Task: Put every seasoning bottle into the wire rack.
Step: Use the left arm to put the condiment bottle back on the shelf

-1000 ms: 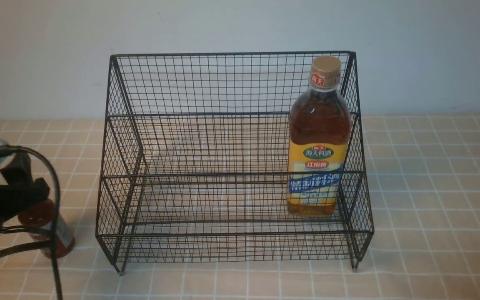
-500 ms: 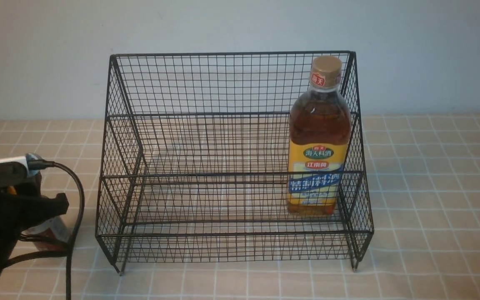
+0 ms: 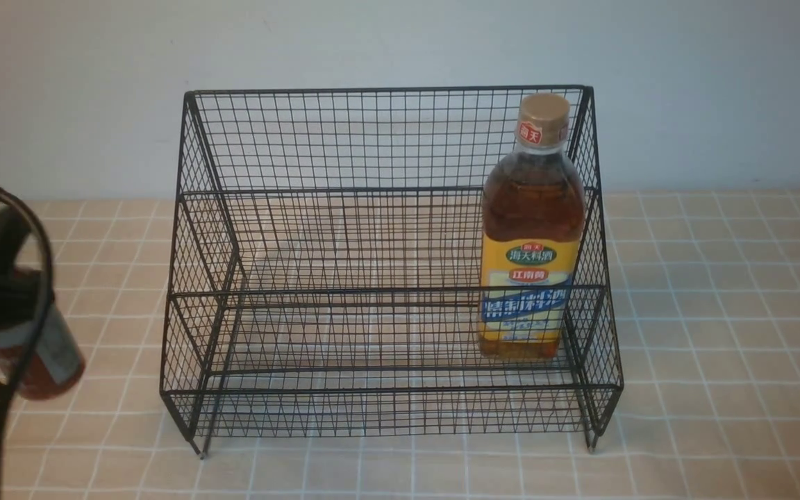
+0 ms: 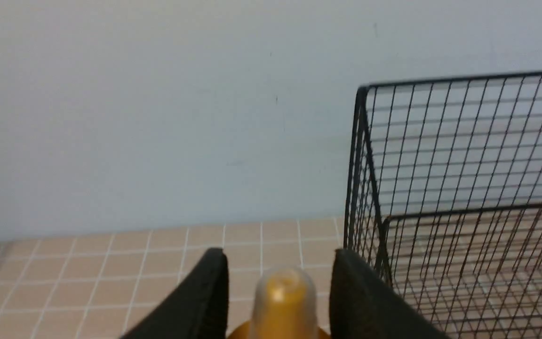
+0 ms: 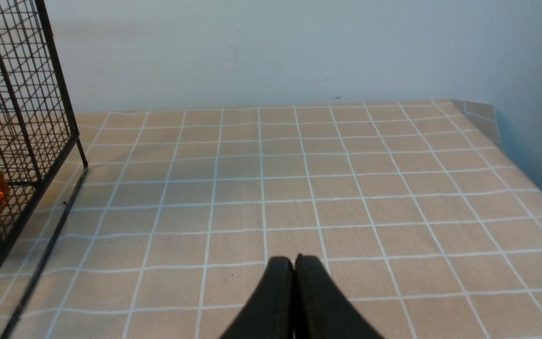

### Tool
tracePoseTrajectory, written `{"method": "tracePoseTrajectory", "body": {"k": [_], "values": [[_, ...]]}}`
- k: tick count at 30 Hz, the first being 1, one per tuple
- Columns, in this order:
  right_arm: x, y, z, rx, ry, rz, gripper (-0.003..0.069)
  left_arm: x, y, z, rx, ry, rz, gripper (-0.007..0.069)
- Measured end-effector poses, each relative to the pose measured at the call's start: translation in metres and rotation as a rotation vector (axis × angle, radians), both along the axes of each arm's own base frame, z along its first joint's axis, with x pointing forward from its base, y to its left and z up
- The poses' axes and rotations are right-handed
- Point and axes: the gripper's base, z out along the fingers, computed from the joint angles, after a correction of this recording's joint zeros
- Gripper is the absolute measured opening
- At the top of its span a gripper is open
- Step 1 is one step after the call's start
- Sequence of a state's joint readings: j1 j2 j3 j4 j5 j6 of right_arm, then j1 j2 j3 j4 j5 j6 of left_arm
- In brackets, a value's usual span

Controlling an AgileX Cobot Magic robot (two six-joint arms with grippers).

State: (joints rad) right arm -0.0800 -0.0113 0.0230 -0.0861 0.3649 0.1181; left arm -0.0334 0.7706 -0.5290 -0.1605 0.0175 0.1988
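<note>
Raised since earlier, red-sauce bottle [image 3: 46,361] is clamped in left claw [image 4: 279,258], left of wire rack [image 3: 344,139]; rack's near tier holds amber bottle [image 3: 532,229], right end. Right claw [image 5: 294,261] closed, empty.

**Legible print: tall bottle only**

On the tall amber bottle [image 3: 532,215], at the 3 o'clock end of the wire rack [image 3: 344,139]: red neck band [image 3: 530,132] with white 海天. On the yellow label [image 3: 526,292], green oval at 12 o'clock reading 海天料酒; red ribbon beneath, seemingly 江南黄; blue strip towards 6 o'clock, large white 精制料酒. Finer print below too small to read. Pale label [image 3: 60,353] on the small red-sauce bottle [image 3: 37,383], far out at 9 o'clock: blurred, illegible.
</note>
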Motion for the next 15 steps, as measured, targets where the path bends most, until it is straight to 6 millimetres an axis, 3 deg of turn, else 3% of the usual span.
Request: {"method": "tracePoseTrajectory", "body": {"k": [1,5,11,15], "values": [[0.000,0.000,0.000,0.000,0.000,0.000,-0.0014,-0.008,-0.001,0.015,0.004,-0.031,-0.011,0.0253],[0.000,0.000,0.000,0.003,0.000,-0.001,-0.0014,-0.019,-0.009,0.029,0.005,-0.071,-0.074,0.0253],[0.000,0.000,0.000,0.008,-0.001,-0.002,-0.0014,-0.018,-0.035,0.026,-0.002,-0.052,-0.242,0.0253],[0.000,0.000,0.000,0.008,-0.001,-0.002,-0.0014,0.001,-0.059,0.018,-0.004,-0.060,-0.335,0.0253]]}}
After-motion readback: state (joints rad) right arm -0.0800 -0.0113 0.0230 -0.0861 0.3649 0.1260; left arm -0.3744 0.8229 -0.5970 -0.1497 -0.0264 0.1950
